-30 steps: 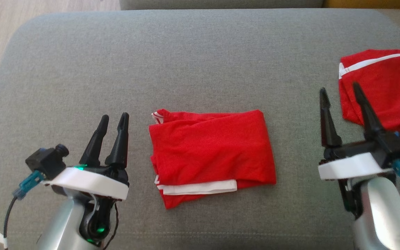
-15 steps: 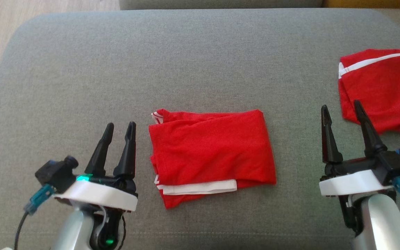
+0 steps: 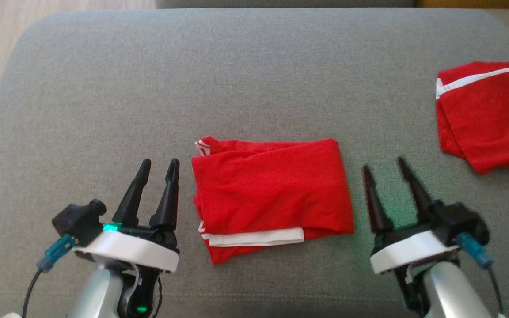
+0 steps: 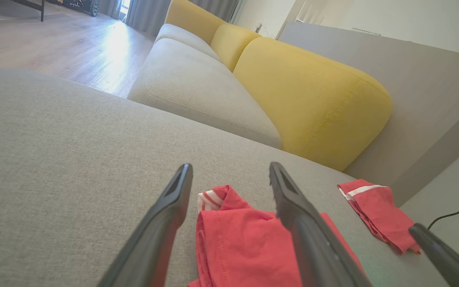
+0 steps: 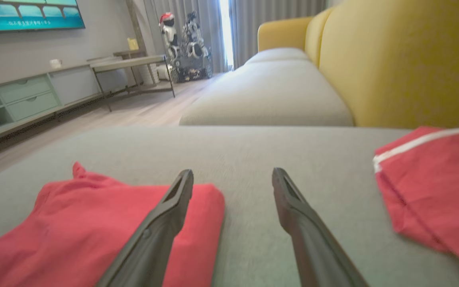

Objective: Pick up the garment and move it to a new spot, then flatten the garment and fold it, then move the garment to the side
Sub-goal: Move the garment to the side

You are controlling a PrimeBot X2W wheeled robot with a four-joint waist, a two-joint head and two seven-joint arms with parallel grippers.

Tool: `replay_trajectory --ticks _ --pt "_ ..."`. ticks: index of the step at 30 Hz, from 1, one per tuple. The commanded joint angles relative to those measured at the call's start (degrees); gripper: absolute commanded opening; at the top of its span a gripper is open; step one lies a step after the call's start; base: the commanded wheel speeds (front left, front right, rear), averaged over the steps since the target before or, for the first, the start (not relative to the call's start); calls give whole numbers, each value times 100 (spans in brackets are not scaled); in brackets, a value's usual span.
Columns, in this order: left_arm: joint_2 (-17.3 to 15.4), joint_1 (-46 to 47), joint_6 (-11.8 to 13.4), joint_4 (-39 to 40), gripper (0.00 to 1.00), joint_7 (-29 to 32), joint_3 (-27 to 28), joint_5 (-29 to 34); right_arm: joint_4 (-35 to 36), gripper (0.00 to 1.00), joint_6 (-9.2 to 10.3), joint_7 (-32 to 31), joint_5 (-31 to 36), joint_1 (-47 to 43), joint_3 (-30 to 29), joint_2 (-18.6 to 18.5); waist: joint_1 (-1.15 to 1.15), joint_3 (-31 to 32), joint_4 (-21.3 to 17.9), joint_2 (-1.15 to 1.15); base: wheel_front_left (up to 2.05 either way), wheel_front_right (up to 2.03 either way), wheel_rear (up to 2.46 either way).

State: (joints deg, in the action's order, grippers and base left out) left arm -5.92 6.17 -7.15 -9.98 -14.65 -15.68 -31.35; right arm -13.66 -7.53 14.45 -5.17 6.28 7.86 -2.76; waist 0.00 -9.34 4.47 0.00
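A folded red fabric garment (image 3: 272, 194) with a white stripe lies centred on a grey upholstered cushion (image 3: 237, 79). The left gripper (image 3: 160, 162) at its 9 o'clock and the right gripper (image 3: 382, 164) at 3 o'clock flank it, fingers spread, empty.

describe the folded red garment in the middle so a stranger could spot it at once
On the wide grey cushion, look between the open left gripper and right gripper. There lies the folded red garment, a compact rectangle with a white band along its near edge. The other red garment sits apart at the cushion's right edge, outside both grippers.
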Motion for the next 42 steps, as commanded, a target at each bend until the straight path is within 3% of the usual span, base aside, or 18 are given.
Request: replay_trajectory --ticks 1,13,20,21,22,27,34,42 --pt "-120 267 -34 141 100 -35 186 -26 -26 100 4 13 -71 44 226 -12 0 -43 16 0 0 0 0" --pt "-164 412 -34 89 100 -35 99 -185 -1449 100 4 -369 -1050 610 922 -12 0 -265 271 0 0 0 0" --pt "-207 473 -34 91 100 -35 89 -208 -1976 100 4 -356 -1163 902 1051 -12 0 -327 383 0 0 0 0" --pt "-206 475 -34 89 100 -35 88 -207 -2054 44 4 -387 -1159 938 1079 -12 0 -328 391 0 0 0 0" --pt "-202 476 -34 86 100 -35 88 -205 -2111 0 4 -381 -1123 974 1102 -12 0 -325 396 0 0 0 0" --pt "-185 459 -34 66 100 -35 111 -191 -2274 0 4 -225 -855 1142 995 -12 0 -290 367 0 0 0 0" --pt "-183 450 -34 125 100 -35 134 -275 -2127 0 4 -79 163 1460 541 -21 0 -224 162 0 0 0 0" --pt "-282 562 -34 307 100 -35 44 -327 -1639 0 4 -342 712 2041 359 -432 0 -346 -201 0 0 0 0"
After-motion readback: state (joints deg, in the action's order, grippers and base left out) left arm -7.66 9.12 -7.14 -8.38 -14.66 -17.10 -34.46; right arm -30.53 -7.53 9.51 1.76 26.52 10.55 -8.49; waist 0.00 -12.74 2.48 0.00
